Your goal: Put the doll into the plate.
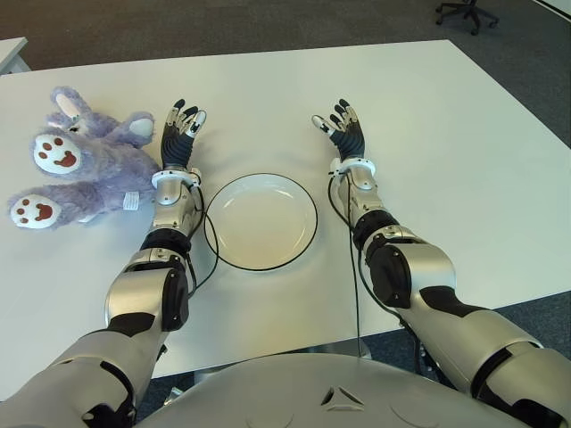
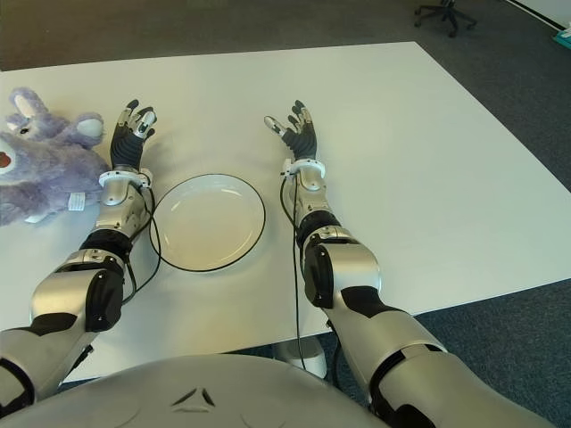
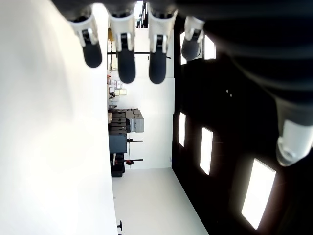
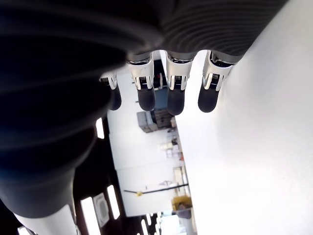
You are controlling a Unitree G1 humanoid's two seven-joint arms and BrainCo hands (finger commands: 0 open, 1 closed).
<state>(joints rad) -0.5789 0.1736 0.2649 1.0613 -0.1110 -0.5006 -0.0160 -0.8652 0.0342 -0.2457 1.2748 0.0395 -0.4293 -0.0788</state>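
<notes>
White table, wide and mostly bare. Purple plush doll lying at the far left of it, 2 paw soles turned toward the camera, apart from the plate. White plate with dark rim at centre, between the 2 forearms, holding nothing. Left hand just beside the doll's right flank, fingers spread and extended, nothing held; left wrist view confirms straight fingers over bare table. Right hand on the far side of the plate, well apart from the doll, fingers likewise spread, nothing held; idle.

Step in hand, judged: pre-grasp, doll not yet taken, transfer not begun.

Next move, judged: shift left hand toward the doll's body, close around the soft trunk or a limb, lift, carry across to the plate, release over its middle. Possible snag: plush larger than the plate, likely to overhang the rim.
</notes>
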